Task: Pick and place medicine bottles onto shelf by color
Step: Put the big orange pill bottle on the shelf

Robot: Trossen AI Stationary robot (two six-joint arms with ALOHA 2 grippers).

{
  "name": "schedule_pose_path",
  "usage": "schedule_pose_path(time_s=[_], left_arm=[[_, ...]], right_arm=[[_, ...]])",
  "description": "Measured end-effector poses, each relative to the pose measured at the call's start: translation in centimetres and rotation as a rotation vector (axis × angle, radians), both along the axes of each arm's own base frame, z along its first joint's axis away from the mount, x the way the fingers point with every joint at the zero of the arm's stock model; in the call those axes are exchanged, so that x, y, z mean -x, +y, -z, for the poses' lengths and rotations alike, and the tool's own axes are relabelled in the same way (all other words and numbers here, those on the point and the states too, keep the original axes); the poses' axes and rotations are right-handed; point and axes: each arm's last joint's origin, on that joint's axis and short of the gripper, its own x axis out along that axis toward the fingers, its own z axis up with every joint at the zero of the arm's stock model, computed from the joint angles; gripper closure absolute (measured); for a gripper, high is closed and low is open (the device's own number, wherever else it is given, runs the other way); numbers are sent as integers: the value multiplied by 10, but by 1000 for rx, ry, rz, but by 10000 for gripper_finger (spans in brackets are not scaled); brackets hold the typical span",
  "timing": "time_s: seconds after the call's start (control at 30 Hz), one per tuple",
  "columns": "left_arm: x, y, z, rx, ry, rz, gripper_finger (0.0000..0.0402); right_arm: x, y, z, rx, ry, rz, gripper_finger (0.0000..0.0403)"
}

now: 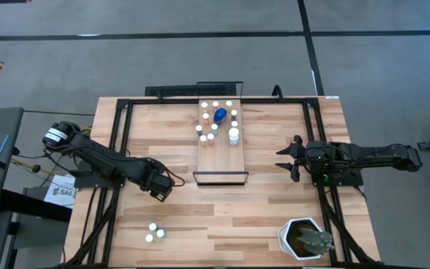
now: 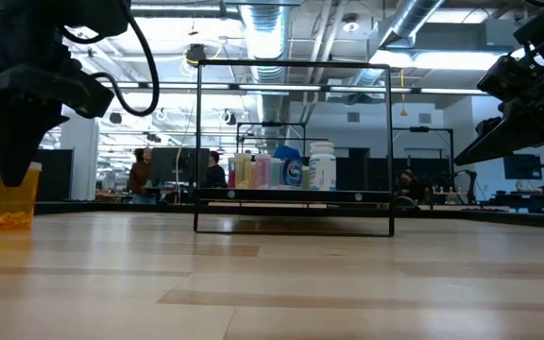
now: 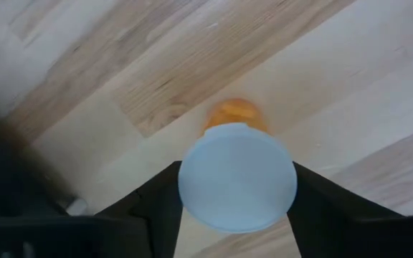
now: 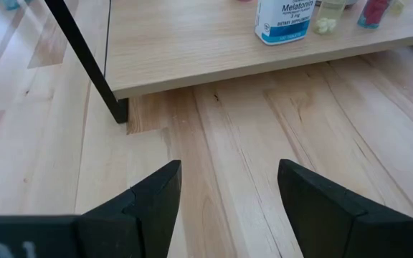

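With my left claw (image 3: 236, 188) lowered over the near-left part of the table (image 1: 267, 209), I have an orange bottle (image 3: 236, 172) between its fingers (image 3: 149, 208), white cap up, each finger right against one side of the cap. From these views I cannot tell whether the fingers are pressing on it or just bracketing it. On the low camera its orange body stands upright on the wood directly beneath the claw. Three more white-capped bottles (image 1: 154, 233) sit together nearer the front edge, well apart from that claw. My right claw (image 4: 226, 190) waits with its fingers spread wide and nothing between them, pointed at the shelf (image 1: 221, 158) just ahead of it. On that shelf the remaining bottles (image 1: 216, 119) cluster at the end farthest from both claws.
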Motion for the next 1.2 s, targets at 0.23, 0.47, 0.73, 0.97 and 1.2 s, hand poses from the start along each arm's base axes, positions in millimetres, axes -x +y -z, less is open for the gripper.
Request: schedule_pose_path(time_s=[0.23, 0.47, 0.73, 0.97, 1.2], left_arm=[[-2, 1, -2, 6, -11, 9, 216], [-18, 18, -25, 3, -44, 50, 202], [-35, 56, -50, 0, -120, 93, 217], [-49, 90, -58, -1, -125, 81, 213], [-85, 111, -63, -21, -8, 202, 212]], right_arm=[[0, 0, 0, 0, 0, 0, 147], [0, 0, 0, 0, 0, 0, 147], [0, 0, 0, 0, 0, 0, 147], [0, 0, 0, 0, 0, 0, 147], [0, 0, 0, 0, 0, 0, 147]])
